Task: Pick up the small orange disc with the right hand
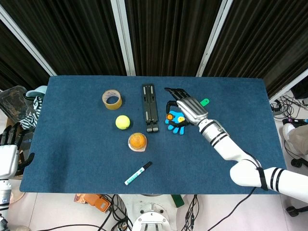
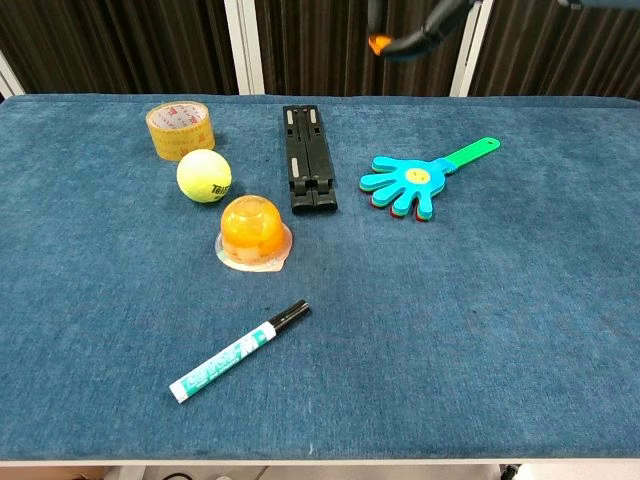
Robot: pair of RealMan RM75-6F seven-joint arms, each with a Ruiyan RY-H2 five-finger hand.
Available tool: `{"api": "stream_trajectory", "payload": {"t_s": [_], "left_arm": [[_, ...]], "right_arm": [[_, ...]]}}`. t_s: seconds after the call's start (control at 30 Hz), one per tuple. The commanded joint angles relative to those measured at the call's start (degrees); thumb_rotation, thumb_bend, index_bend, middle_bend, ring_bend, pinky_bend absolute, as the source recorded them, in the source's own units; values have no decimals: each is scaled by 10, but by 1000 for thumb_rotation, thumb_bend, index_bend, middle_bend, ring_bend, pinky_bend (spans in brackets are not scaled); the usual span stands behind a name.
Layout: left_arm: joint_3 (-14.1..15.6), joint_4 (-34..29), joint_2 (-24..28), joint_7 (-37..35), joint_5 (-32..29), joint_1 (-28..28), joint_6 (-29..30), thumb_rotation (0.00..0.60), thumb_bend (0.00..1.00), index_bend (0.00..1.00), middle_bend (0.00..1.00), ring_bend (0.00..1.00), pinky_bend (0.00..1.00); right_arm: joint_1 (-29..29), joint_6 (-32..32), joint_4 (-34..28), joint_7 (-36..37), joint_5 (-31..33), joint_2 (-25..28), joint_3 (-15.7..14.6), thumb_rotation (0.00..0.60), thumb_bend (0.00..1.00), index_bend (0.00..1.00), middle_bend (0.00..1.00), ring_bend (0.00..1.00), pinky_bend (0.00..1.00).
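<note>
Right hand [image 1: 186, 109] pinches a small, round orange disc [image 1: 170, 116].

Behind the blue felt-covered table [image 1: 72, 159] hang black pleated curtains [image 1: 163, 33], split by slanted white metal posts [image 1: 122, 38]. The pale tiled floor [image 1: 43, 211] shows past the table's near edge, with black cables [image 1: 288, 103] lying off its right edge and a striped cloth [image 1: 30, 111] heaped off the left edge.
</note>
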Motion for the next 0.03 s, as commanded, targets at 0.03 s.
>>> {"api": "stream_trajectory", "payload": {"t_s": [0.03], "left_arm": [[0,0,0,0,0,0,0,600,230,186,28,14,176]], "right_arm": [[4,0,2,1,9,6,1,600,443,598,9,86,49]]}}
